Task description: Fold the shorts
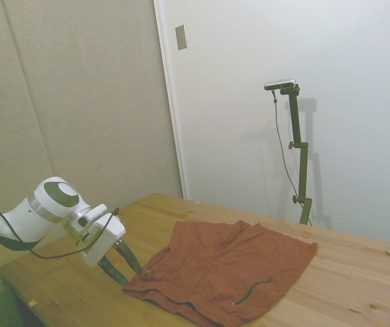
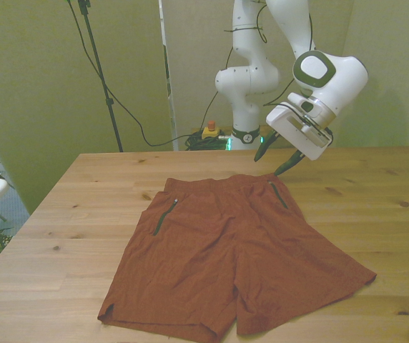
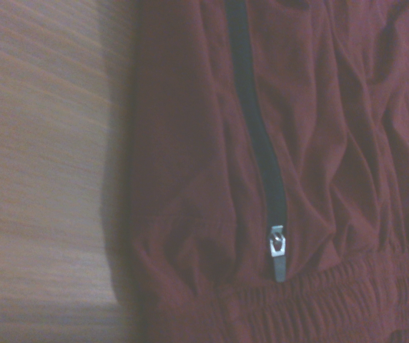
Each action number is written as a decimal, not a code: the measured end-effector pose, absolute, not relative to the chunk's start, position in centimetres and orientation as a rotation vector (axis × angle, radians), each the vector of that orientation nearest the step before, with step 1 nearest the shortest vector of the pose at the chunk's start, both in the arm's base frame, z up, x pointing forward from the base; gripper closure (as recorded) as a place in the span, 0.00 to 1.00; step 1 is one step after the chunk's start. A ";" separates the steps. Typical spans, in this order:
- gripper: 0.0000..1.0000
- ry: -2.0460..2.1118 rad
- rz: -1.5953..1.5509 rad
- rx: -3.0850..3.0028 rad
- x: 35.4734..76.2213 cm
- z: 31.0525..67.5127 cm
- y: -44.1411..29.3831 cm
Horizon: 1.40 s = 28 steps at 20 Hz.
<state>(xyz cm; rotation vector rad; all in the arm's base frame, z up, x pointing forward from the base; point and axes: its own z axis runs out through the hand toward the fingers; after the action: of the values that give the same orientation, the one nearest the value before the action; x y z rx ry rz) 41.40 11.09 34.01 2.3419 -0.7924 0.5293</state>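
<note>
gripper (image 2: 276, 161) hovers with fingers apart, empty, just off the waistband corner on the front view's right, while the shorts (image 2: 229, 250) lie flat and unfolded mid-table (image 2: 83, 186), legs pointing away from it, zip pocket (image 3: 258, 136) right under the wrist.

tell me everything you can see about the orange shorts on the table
The shorts are rust-orange soft cloth, lying spread flat and unfolded on the wooden table, slightly wrinkled. The gathered waistband faces the robot; both legs point away. Each side has a dark zip pocket slit, one with a metal zipper pull. The open gripper hovers by the waistband corner, not touching.
</note>
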 end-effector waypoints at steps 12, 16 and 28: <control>1.00 -0.777 0.495 2.314 42.4 32.6 9.4; 1.00 -0.773 0.496 2.309 43.0 32.4 9.0; 1.00 -0.751 0.502 2.350 43.3 31.7 9.8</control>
<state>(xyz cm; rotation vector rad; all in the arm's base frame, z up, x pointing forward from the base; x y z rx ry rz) 43.31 9.83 31.73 2.3498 -0.7513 0.5021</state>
